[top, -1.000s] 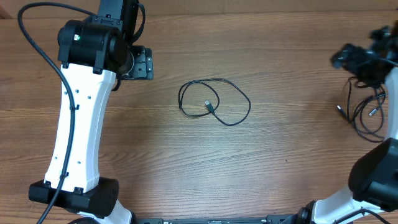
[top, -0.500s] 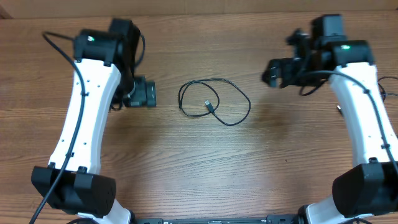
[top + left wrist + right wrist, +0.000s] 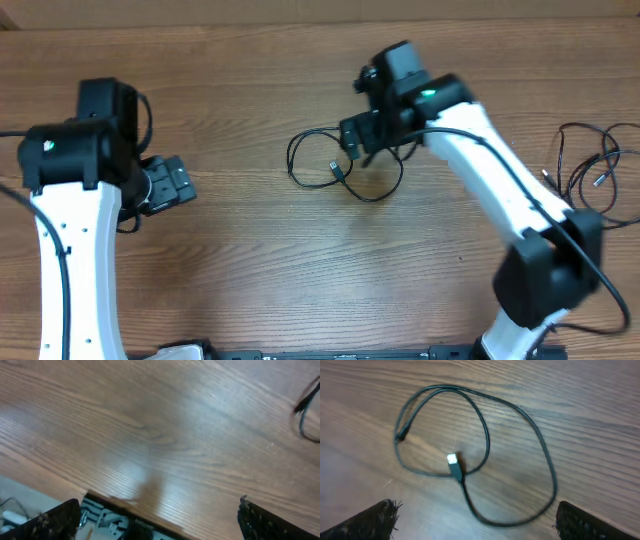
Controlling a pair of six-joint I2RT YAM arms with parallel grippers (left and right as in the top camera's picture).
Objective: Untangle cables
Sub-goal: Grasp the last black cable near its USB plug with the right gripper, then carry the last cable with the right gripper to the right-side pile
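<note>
**Both sets of jaws wide, nothing held**

Closest to the robot's base we record the wooden table (image 3: pixel 300 275). Over its left part hangs the left gripper (image 3: pixel 172 186), well apart from any cord. In its wrist view its fingers (image 3: pixel 60 519) stand far apart with wood grain and the table's edge between them.

Further out, at mid-table, we find a looped cable (image 3: pixel 339 173) lying flat, its silvery plug (image 3: pixel 452 458) resting inside the loop. The right gripper (image 3: pixel 362 135) is above the far right part of that loop. Its fingers (image 3: pixel 379 519) are spread wide, and the loop lies on the wood beyond them, apart from both.

At the table's right edge we note a tangle of cable (image 3: pixel 590 177), well apart from both grippers.
</note>
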